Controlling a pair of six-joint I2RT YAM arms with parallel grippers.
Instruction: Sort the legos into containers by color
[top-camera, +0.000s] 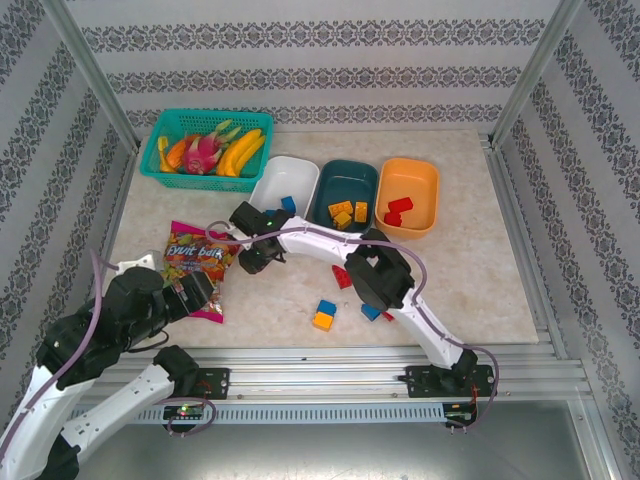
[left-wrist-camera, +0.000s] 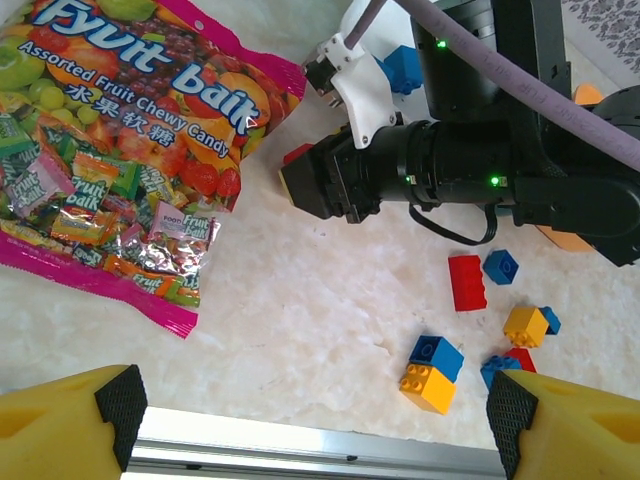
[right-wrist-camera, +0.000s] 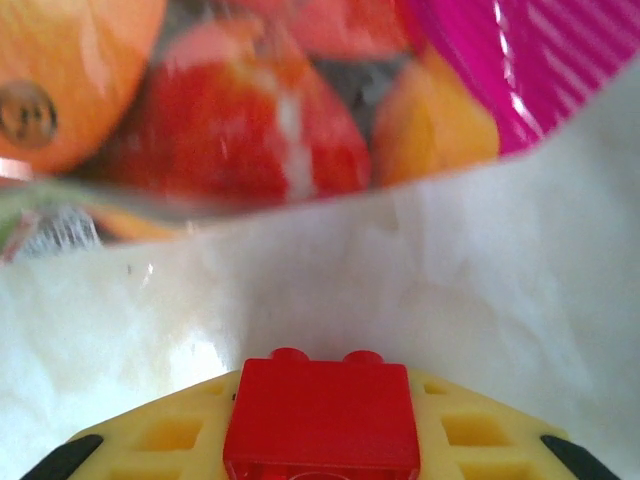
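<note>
My right hand (top-camera: 256, 258) is pressed together on a red lego (right-wrist-camera: 320, 415). The brick sits pinched between the yellow fingers with its long side running across my wrist view and its two visible studs facing the candy bag (top-camera: 197, 268), which lies just beyond on the table (top-camera: 470, 280). The relation that matters now is where the reds go. The orange dish (top-camera: 408, 172) already holds red bricks, and it is the far-right one of the three, with the white dish (top-camera: 272, 178) and the dark teal dish (top-camera: 346, 174) between it and my right hand. So I judge the next move to be a lift and a long carry to my right, past both other dishes. My left hand (left-wrist-camera: 315, 405) hangs spread wide and empty near the table's near edge, beside the candy bag. It is farther from the orange dish, so the right arm is the one for this carry. Loose legos (left-wrist-camera: 467, 282) in red, blue and yellow-orange lie on the table on the near side of my right forearm.
</note>
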